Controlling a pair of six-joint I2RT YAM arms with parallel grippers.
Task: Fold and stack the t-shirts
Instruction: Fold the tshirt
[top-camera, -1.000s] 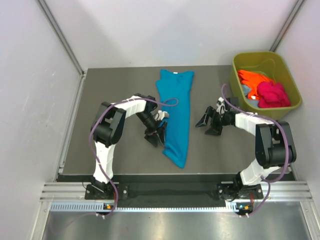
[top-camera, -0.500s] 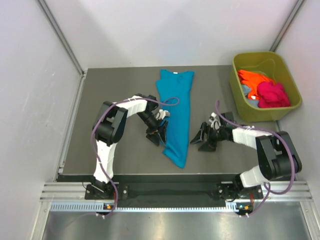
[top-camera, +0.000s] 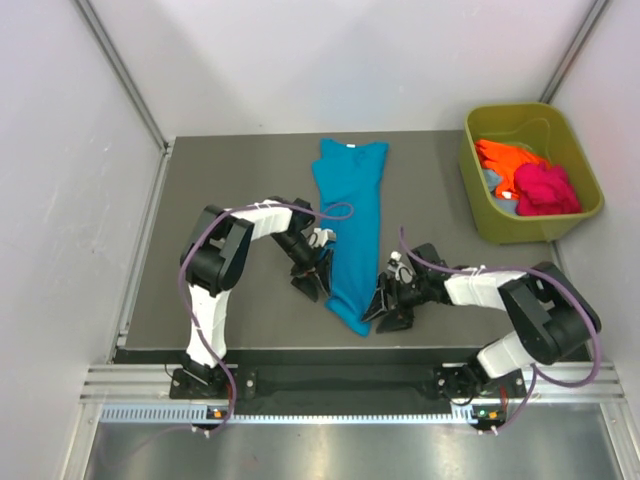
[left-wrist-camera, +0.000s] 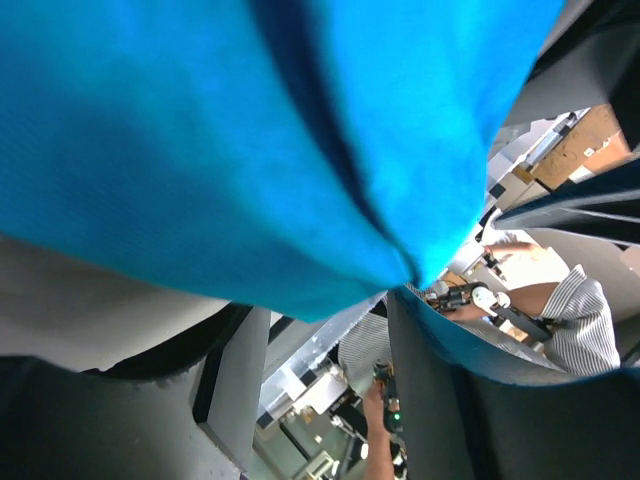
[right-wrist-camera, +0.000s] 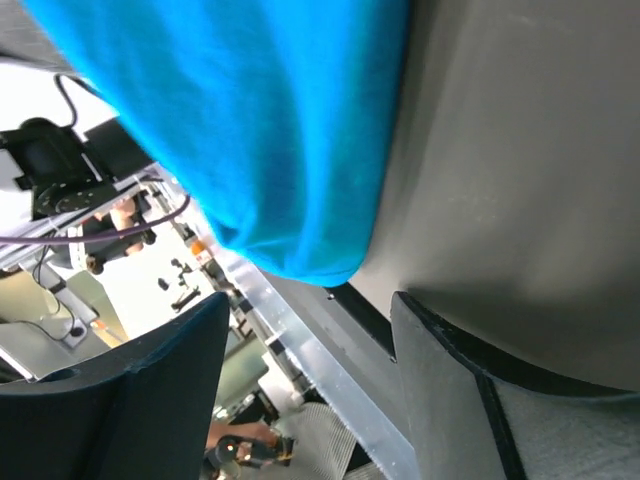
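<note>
A teal-blue t-shirt (top-camera: 352, 230) lies folded into a long narrow strip down the middle of the table, with its white neck label (top-camera: 352, 146) at the far end. My left gripper (top-camera: 312, 277) is open at the strip's left edge, low on the table. In the left wrist view the teal cloth (left-wrist-camera: 250, 130) fills the top and drapes onto the right finger (left-wrist-camera: 450, 400). My right gripper (top-camera: 383, 305) is open just right of the strip's near end. The right wrist view shows that cloth end (right-wrist-camera: 270, 140) ahead of the gripper (right-wrist-camera: 310, 310), apart from it.
An olive-green tub (top-camera: 520, 232) stands at the back right with an orange shirt (top-camera: 505, 155) and a magenta shirt (top-camera: 545, 188) inside. The dark table (top-camera: 220, 180) ends at a metal rail close in front of both grippers. White walls surround the table.
My right gripper has swung from beside the tub down and left to the near end of the teal shirt. My left gripper has stayed at the shirt's left edge, shifting slightly nearer.
</note>
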